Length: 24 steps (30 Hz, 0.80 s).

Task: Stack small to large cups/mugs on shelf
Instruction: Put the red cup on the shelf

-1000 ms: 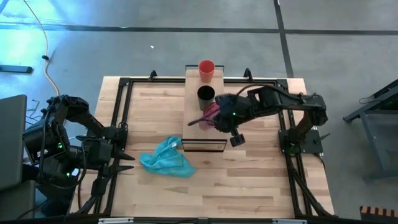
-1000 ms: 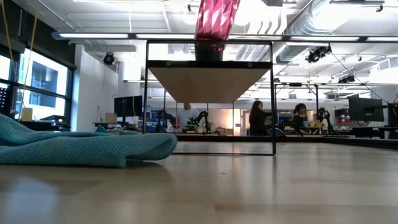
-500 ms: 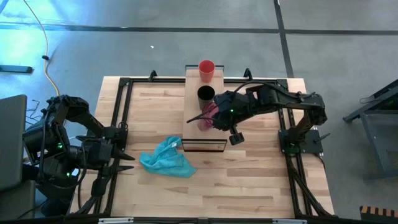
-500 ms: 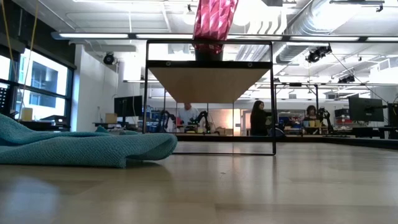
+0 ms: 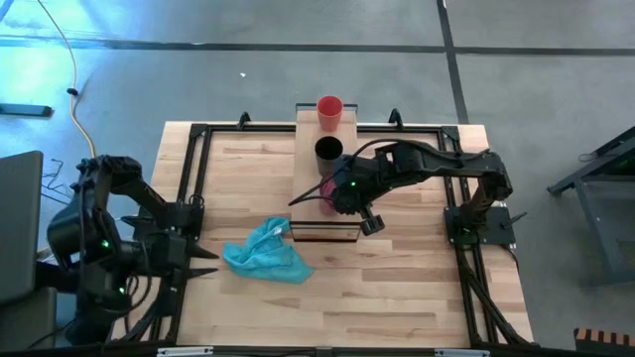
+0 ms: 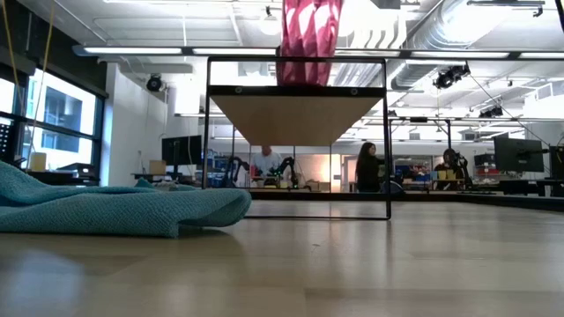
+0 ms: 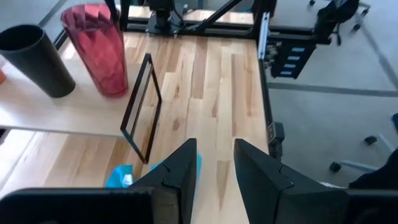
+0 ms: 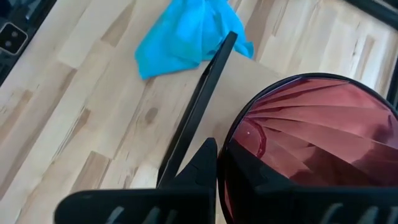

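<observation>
On the pale wooden shelf [image 5: 316, 198], three cups stood in a row: the orange-red cup [image 5: 329, 109] at the far end, the black cup [image 5: 328, 152] next, and the see-through pinkish-red cup [image 7: 98, 50] nearest the shelf's black frame [image 7: 140, 107]. The right gripper [image 5: 330, 193] sat at that pinkish-red cup, its fingers [image 8: 198, 163] closed over the rim — one outside, one inside. The left gripper [image 7: 211, 168], fingers narrowly parted and holding nothing, waited well off from the shelf, beyond the blue cloth [image 5: 266, 251]

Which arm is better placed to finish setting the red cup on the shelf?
Right. Its claw is over the shelf at the red cup; the left claw sits at the table's edge.
</observation>
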{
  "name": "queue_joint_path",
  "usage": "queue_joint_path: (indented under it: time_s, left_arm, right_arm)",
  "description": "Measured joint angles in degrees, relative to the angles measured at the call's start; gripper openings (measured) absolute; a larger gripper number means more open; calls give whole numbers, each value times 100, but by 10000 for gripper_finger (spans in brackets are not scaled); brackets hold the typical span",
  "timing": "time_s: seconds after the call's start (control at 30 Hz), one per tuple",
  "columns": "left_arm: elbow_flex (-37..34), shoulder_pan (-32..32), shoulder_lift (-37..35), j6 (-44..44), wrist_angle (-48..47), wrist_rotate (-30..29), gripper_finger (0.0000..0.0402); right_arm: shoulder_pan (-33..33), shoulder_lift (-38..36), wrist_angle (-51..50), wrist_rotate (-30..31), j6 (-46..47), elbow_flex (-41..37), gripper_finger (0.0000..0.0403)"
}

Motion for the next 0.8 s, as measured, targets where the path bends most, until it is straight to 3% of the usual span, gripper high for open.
queue_joint_path:
  time_s: [0.2,0.8]
  left_arm:
    - [-331,0,0,-213,-2,0,97]
    - [-346,2,0,-241,0,-2,97]
  right_arm:
    - [-36,1,-17,-14,10,4,0]
    - [-48,1,29,-215,131,11,0]
